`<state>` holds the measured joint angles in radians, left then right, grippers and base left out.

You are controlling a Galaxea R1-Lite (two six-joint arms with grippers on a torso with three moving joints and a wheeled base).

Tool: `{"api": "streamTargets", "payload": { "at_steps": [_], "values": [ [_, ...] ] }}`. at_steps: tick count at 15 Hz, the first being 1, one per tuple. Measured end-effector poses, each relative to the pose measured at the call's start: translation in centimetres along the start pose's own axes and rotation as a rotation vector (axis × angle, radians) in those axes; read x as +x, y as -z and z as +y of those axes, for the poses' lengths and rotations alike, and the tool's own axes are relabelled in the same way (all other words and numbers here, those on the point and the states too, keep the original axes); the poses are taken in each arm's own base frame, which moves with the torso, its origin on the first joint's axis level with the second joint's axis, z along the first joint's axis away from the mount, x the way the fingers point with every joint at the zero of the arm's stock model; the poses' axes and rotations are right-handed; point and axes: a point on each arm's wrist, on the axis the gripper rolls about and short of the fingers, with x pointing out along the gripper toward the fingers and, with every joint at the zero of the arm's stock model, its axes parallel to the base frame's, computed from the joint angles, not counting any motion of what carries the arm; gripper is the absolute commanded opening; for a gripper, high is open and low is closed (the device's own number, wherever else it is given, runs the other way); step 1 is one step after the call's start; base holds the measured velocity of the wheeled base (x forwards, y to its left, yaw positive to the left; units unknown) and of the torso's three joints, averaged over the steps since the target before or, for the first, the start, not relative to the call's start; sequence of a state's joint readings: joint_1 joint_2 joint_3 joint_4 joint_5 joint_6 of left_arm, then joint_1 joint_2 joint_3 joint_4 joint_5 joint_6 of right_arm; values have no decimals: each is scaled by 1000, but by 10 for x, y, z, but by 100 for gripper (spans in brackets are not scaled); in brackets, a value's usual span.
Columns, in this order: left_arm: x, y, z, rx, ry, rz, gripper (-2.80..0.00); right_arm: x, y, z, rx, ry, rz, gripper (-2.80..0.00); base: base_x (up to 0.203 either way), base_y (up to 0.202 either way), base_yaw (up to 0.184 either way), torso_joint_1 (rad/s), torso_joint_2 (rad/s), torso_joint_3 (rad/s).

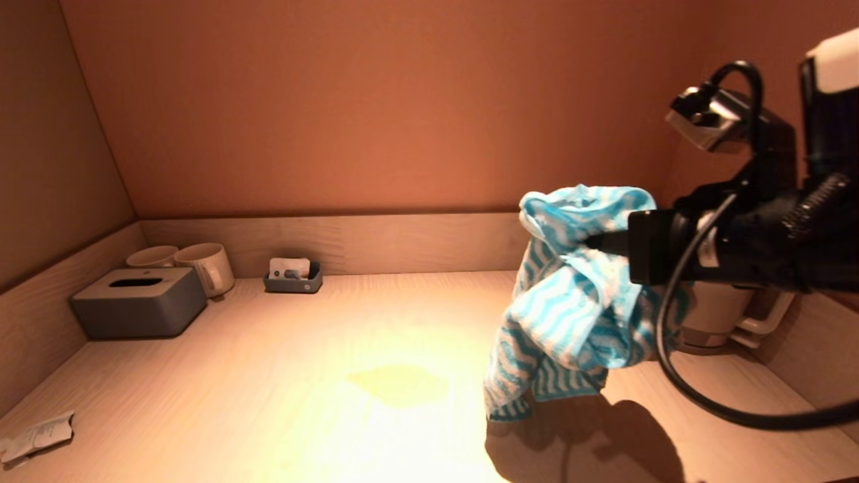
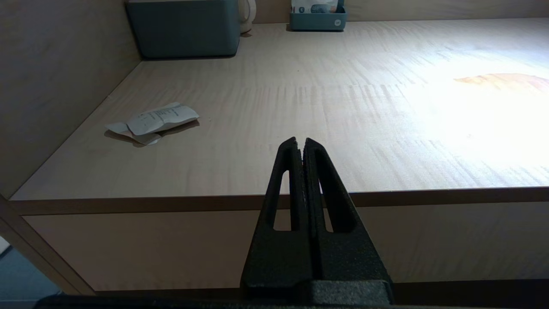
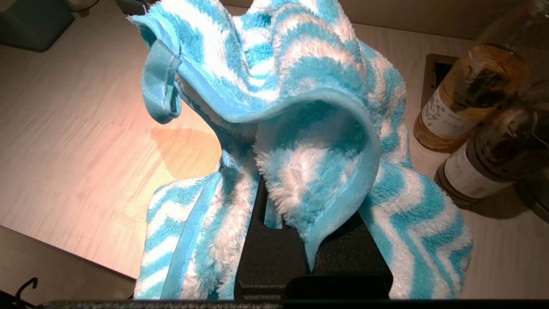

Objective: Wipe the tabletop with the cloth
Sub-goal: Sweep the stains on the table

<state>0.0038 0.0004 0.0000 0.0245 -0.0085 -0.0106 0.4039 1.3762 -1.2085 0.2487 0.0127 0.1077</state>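
Cloth (image 1: 570, 302) hangs bunched from the right gripper (image 1: 594, 243), lifted above the tabletop (image 1: 268, 376) to the right of the yellowish spill (image 1: 399, 384).

Its long axis runs vertically, loose end down. Its trailing folds may snag the bottles (image 3: 467, 103) or smear unevenly; the right gripper's fingers are clamped on it; left gripper (image 2: 303, 148), closed and empty, is parked at the table's front edge.

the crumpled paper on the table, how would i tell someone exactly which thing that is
Start at the wooden tabletop and follow its left wall toward the front edge, away from the grey tissue box and the mugs at the back. The crumpled paper lies alone in that front left corner: flat, white, creased, printed like a receipt.
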Motion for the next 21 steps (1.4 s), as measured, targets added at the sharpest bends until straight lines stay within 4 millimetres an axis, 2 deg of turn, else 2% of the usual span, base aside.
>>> {"api": "streamTargets", "payload": {
  "at_steps": [4,6,9,12,16,21],
  "values": [
    [0,0,0,0,0,0,-280,58,-22,29,-40,-72,27,-280,0,0,0,0,0,0],
    [0,0,0,0,0,0,-280,84,-23,48,-66,-107,54,-280,0,0,0,0,0,0],
    [0,0,0,0,0,0,-280,118,-14,81,-109,-150,100,-280,0,0,0,0,0,0],
    [0,0,0,0,0,0,-280,148,4,108,-148,-179,162,-280,0,0,0,0,0,0],
    [0,0,0,0,0,0,-280,189,41,131,-187,-196,277,-280,0,0,0,0,0,0],
    [0,0,0,0,0,0,-280,221,88,156,-232,-221,404,-280,0,0,0,0,0,0]
  ]
}}
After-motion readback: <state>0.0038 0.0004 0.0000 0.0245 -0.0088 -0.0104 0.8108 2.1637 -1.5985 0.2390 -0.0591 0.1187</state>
